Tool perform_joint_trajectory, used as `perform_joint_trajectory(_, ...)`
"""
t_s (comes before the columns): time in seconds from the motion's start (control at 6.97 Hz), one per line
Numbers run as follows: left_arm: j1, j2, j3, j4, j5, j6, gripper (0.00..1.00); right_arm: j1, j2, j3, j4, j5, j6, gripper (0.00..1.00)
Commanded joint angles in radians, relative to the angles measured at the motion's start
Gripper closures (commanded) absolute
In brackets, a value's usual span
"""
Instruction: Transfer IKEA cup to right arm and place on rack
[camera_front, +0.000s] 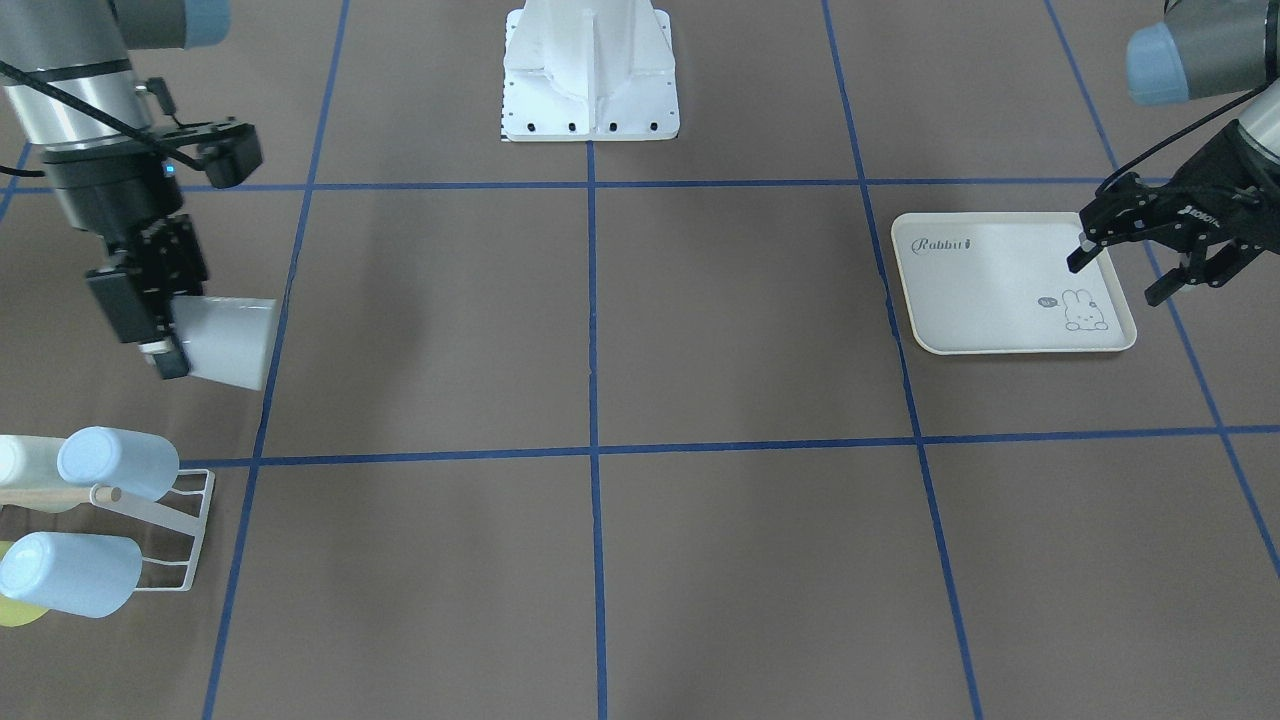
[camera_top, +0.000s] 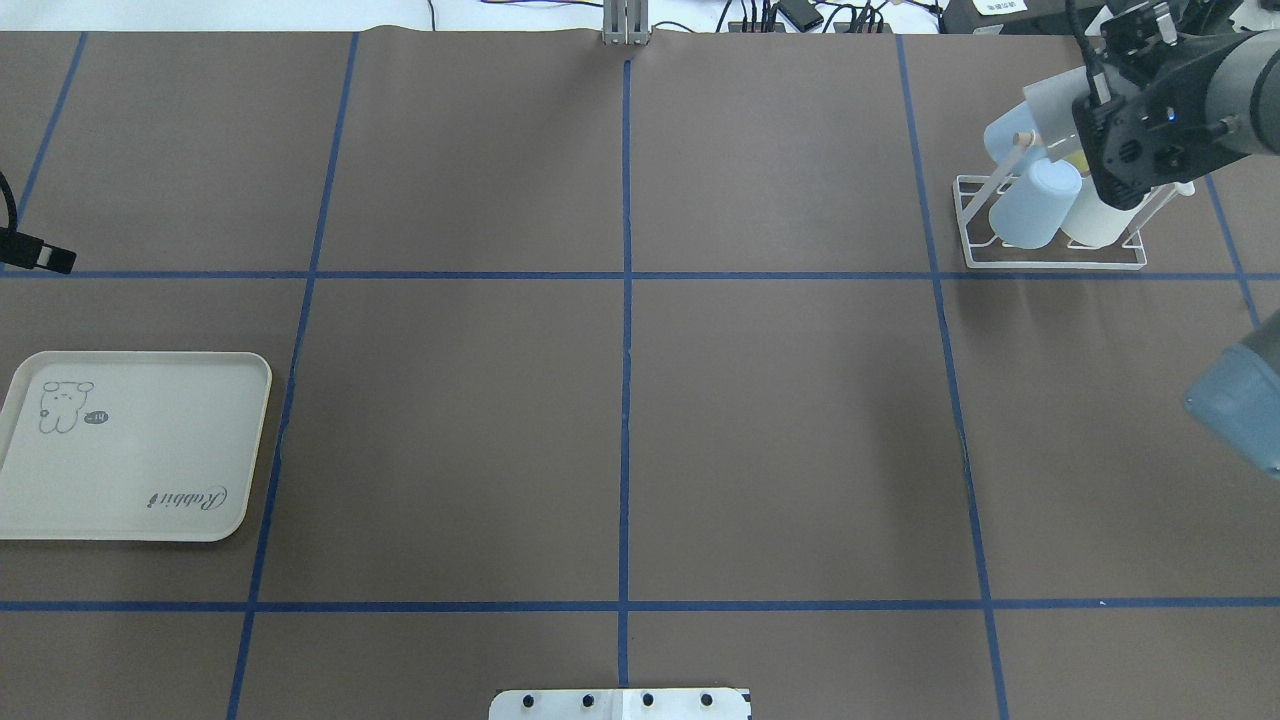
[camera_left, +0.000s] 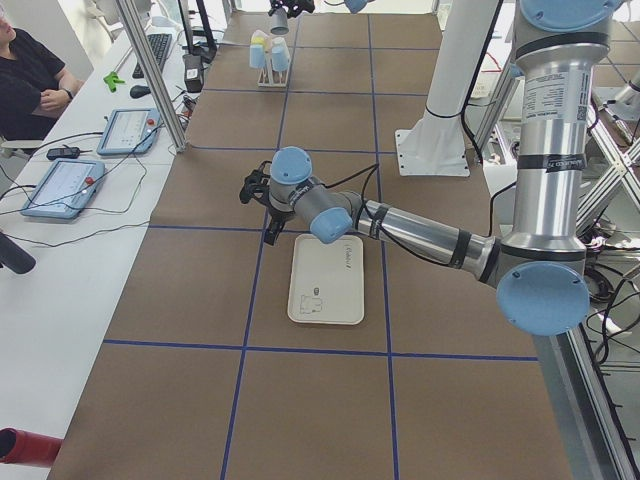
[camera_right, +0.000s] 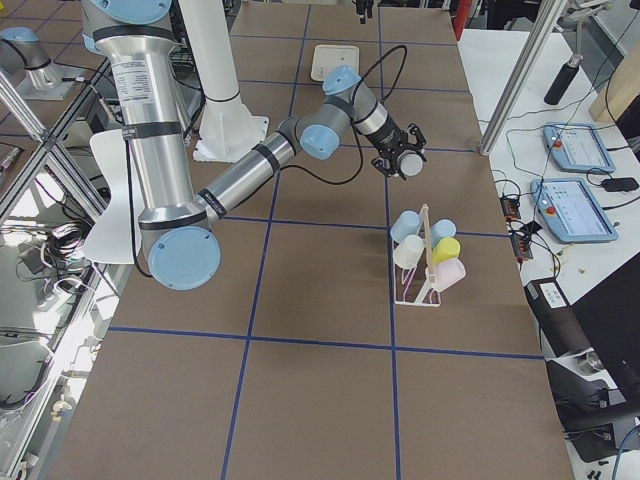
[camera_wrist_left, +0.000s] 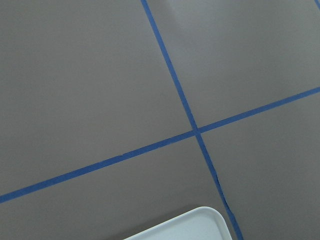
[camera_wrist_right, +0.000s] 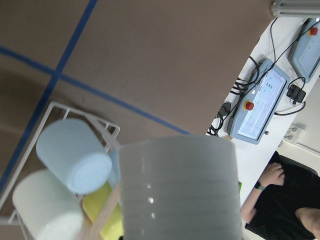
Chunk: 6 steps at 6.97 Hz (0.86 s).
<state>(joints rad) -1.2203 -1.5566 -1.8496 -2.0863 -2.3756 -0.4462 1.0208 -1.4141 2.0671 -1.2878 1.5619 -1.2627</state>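
My right gripper (camera_front: 165, 335) is shut on the base of the IKEA cup (camera_front: 228, 340), a pale grey-white cup held on its side in the air. In the right wrist view the IKEA cup (camera_wrist_right: 177, 192) fills the foreground above the rack (camera_wrist_right: 102, 120). The low white wire rack (camera_front: 192, 530) with a wooden dowel carries two light blue cups (camera_front: 115, 462), a white one and a yellow one. In the overhead view my right gripper (camera_top: 1130, 150) hangs over the rack (camera_top: 1050, 258). My left gripper (camera_front: 1115, 280) is open with nothing in it, over the tray's edge.
A cream rabbit-printed tray (camera_front: 1000, 285) lies on the robot's left side of the brown mat; its corner (camera_wrist_left: 192, 227) shows in the left wrist view. The robot's white base (camera_front: 590, 70) stands at the back. Operator consoles (camera_wrist_right: 257, 107) and a seated person lie beyond the table edge.
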Motion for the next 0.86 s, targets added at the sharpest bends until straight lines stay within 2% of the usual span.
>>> perform_joint_trajectory(0.0, -0.001, 0.003, 0.001, 0.000, -0.001, 0.001, 0.00, 0.028, -0.057, -0.008, -0.002, -0.159, -0.313, 1.00)
perform_joint_trajectory(0.14, -0.001, 0.003, 0.001, 0.000, -0.002, -0.003, 0.00, 0.025, -0.109, -0.015, 0.011, -0.266, -0.411, 1.00)
perform_joint_trajectory(0.29, -0.001, 0.003, 0.001, 0.000, -0.002, -0.006, 0.00, 0.022, -0.115, -0.022, 0.012, -0.334, -0.485, 1.00)
perform_joint_trajectory(0.43, 0.001, 0.003, 0.001, 0.000, -0.004, -0.009, 0.00, 0.007, -0.146, -0.044, 0.016, -0.365, -0.488, 1.00)
perform_joint_trajectory(0.57, 0.001, 0.001, 0.001, 0.000, -0.004, -0.011, 0.00, -0.022, -0.155, -0.114, 0.138, -0.419, -0.488, 1.00)
perform_joint_trajectory(0.72, 0.001, 0.001, 0.000, 0.000, -0.008, -0.011, 0.00, -0.036, -0.170, -0.205, 0.298, -0.427, -0.486, 1.00)
